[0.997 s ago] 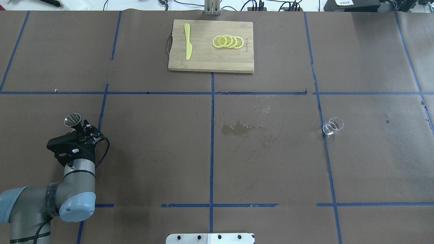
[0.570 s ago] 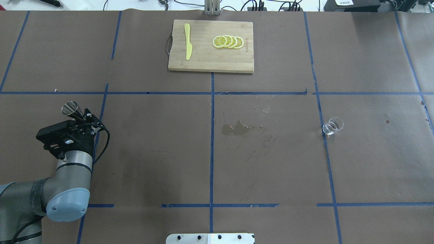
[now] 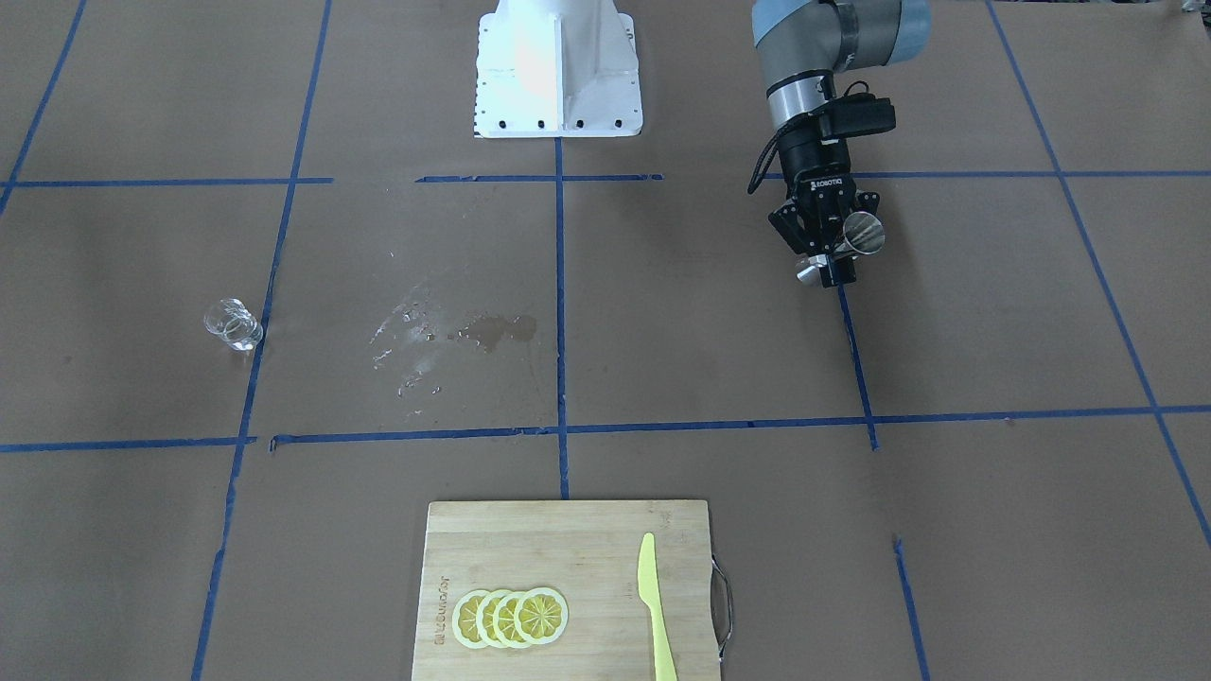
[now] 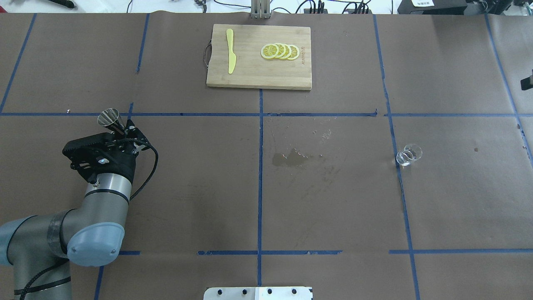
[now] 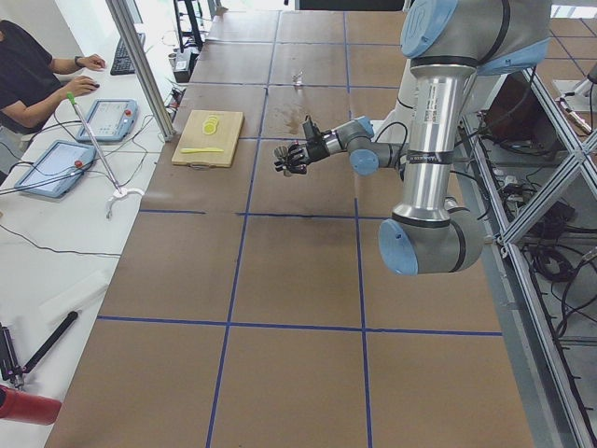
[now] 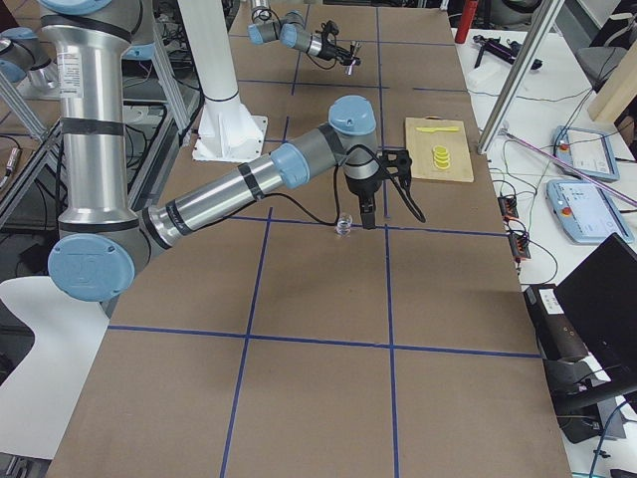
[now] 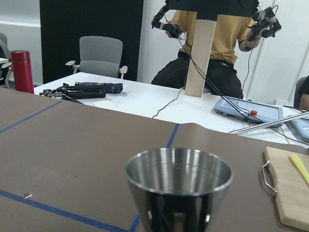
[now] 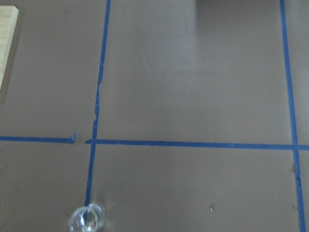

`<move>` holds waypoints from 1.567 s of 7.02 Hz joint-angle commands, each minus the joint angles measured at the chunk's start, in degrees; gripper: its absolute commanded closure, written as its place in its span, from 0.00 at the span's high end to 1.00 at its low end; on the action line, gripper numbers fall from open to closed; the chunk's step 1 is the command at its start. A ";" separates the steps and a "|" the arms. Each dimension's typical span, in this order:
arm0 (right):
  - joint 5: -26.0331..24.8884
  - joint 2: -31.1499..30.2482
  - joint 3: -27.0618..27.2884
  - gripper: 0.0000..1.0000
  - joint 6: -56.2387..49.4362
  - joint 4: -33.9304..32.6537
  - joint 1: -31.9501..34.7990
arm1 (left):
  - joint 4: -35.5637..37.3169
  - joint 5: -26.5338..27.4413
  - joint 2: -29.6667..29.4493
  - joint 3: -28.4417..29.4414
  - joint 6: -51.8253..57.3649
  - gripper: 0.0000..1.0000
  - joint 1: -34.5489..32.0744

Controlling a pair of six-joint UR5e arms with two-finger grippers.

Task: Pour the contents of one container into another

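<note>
Glass cup [image 4: 409, 154] stands on a blue tape line [image 4: 394, 137] at the table's [image 4: 333, 208] right, far from the steel jigger [image 4: 109, 118] clamped at its waist in the left gripper [image 3: 825, 255]. Light, slick, breakable: likely best pinched gently across its wall. Right gripper [image 6: 367, 217] hovers just beside it; open or closed, cannot tell.

Silver left arm [image 4: 104, 196], pale-blue joint caps [image 4: 95, 243], black gripper [image 4: 122, 130], looping black cable [image 4: 156, 158]
</note>
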 commanded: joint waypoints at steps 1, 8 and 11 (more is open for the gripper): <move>-6.70 -12.40 0.91 1.00 11.36 26.24 -7.95 | -11.26 -0.13 -0.23 1.50 7.77 0.00 -0.03; -35.49 -19.66 0.99 1.00 26.91 45.56 -32.62 | -31.72 -0.39 -0.32 4.67 27.05 0.00 -0.64; -69.93 -19.58 -3.02 1.00 37.98 45.76 -56.36 | -34.85 -4.40 -0.23 5.01 28.63 0.00 -1.35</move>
